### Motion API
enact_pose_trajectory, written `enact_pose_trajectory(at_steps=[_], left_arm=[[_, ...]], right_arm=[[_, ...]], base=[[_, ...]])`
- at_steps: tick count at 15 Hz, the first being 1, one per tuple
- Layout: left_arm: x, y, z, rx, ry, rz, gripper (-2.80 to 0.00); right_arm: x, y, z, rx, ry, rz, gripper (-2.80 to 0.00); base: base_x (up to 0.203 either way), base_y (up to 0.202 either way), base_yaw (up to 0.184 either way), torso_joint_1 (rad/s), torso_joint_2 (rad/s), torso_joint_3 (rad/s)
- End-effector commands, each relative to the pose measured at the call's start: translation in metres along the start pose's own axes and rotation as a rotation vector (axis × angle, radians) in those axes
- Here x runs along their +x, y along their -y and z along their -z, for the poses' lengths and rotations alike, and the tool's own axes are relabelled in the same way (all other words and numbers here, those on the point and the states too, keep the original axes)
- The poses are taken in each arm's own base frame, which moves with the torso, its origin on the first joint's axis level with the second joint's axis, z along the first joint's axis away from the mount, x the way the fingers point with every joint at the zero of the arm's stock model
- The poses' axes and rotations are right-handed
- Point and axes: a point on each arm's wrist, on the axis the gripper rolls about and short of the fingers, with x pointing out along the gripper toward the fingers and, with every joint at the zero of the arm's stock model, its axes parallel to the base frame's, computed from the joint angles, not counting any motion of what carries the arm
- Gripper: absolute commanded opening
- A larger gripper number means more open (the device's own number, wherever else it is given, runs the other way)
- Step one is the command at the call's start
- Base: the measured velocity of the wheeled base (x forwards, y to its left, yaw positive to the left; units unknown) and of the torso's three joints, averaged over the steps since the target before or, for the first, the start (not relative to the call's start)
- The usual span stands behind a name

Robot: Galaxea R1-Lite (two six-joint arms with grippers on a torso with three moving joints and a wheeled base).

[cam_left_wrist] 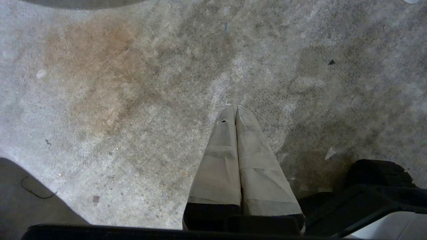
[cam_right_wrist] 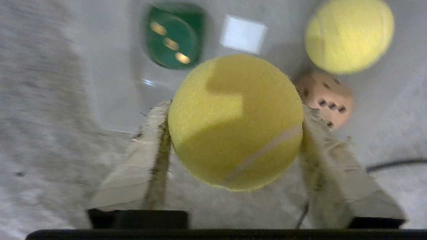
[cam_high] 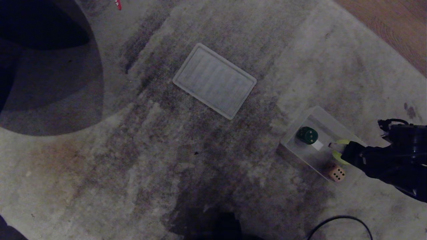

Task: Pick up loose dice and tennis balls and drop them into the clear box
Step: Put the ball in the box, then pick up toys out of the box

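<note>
The right claw grips a fuzzy yellow-green tennis ball above the transparent low-walled plastic box, positioned for dropping beside the dark green die inside.

The left gripper hangs over the carpet, and its two fingers, both wrapped in pale tape, are pressed together along their whole length with nothing between them. The carpet under it is grey and mottled, with a brownish stain to one side of the fingertips and some darker patches on the other side. A small dark speck lies on the carpet, well apart from the gripper. Beside the base of the fingers sits a black part of the robot, and a dark shadow covers one corner
</note>
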Motion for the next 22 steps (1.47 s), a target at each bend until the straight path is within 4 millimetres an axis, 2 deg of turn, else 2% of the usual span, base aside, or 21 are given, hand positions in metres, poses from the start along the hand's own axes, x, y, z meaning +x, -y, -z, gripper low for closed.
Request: enact_pose_trajectory(at_steps=[1,4,6,8,9,13,16,19,22], left_arm=[[0.0,0.0,0.0,0.0,-0.002,-0.001,-2.8],[0.0,0.0,0.0,0.0,-0.002,-0.001,-2.8],[0.0,0.0,0.0,0.0,-0.002,-0.001,-2.8],[0.0,0.0,0.0,0.0,-0.003,-0.001,-2.8],[0.0,0.0,0.0,0.0,-0.002,-0.001,-2.8],[0.0,0.0,0.0,0.0,-0.003,-0.001,-2.8],[0.0,0.0,0.0,0.0,-0.002,-0.001,-2.8],[0.0,0.0,0.0,0.0,-0.003,-0.001,-2.8],[0.0,0.0,0.0,0.0,-0.002,-0.001,-2.8]], right_arm=[[0.005,0.003,0.005,0.001,-0.021,0.016,0.0],[-0.01,0.001,0.001,-0.004,0.01,0.001,0.0],[-0.031,0.002,0.003,-0.04,0.026,-0.009,0.0],[-0.062,0.005,0.009,-0.084,0.049,-0.033,0.0],[-0.08,0.005,0.012,-0.095,0.074,-0.056,-2.8],[-0.149,0.015,0.031,-0.173,0.118,-0.107,-2.8],[-0.194,0.032,0.06,-0.253,0.115,-0.134,-2.8],[-0.221,0.055,0.094,-0.344,0.104,-0.14,-2.8],[-0.227,0.07,0.118,-0.433,0.086,-0.103,-2.8]], base=[[0.0,0.0,0.0,0.0,0.0,0.0],[0.0,0.0,0.0,0.0,0.0,0.0],[0.0,0.0,0.0,0.0,0.0,0.0],[0.0,0.0,0.0,0.0,0.0,0.0],[0.0,0.0,0.0,0.0,0.0,0.0],[0.0,0.0,0.0,0.0,0.0,0.0],[0.0,0.0,0.0,0.0,0.0,0.0],[0.0,0.0,0.0,0.0,0.0,0.0],[0.0,0.0,0.0,0.0,0.0,0.0]])
